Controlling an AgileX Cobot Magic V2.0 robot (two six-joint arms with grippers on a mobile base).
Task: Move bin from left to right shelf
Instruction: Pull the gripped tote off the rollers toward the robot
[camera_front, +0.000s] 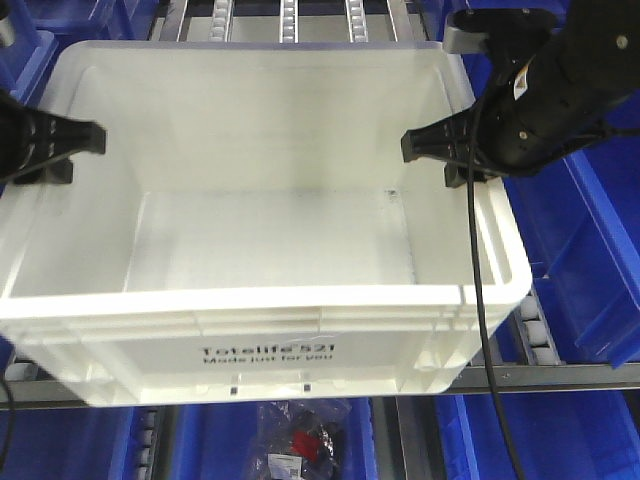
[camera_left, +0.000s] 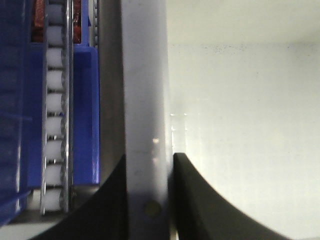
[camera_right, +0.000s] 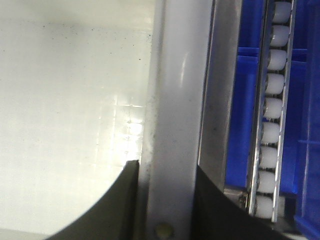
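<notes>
Empty white bin (camera_front: 250, 298) over rollers (camera_front: 224, 14), left gripper (camera_front: 72, 157) and right gripper (camera_front: 432, 161) each clamped on a side rim: best carried level, arms moving together, lest it tilt or slip.

Left gripper (camera_front: 72, 155), right gripper (camera_front: 432, 160): both clamped.

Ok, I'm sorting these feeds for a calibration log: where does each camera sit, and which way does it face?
Exterior front-facing: above the shelf, facing down into the white tote; left pincer and right pincer clamp its side rims.
Left wrist: behind the left pincer, looking along the tote's left rim; both dark fingers show.
Right wrist: behind the right pincer, along the right rim; both fingers show.
Shared: both wrist views catch the tote's inside and a roller track.
</notes>
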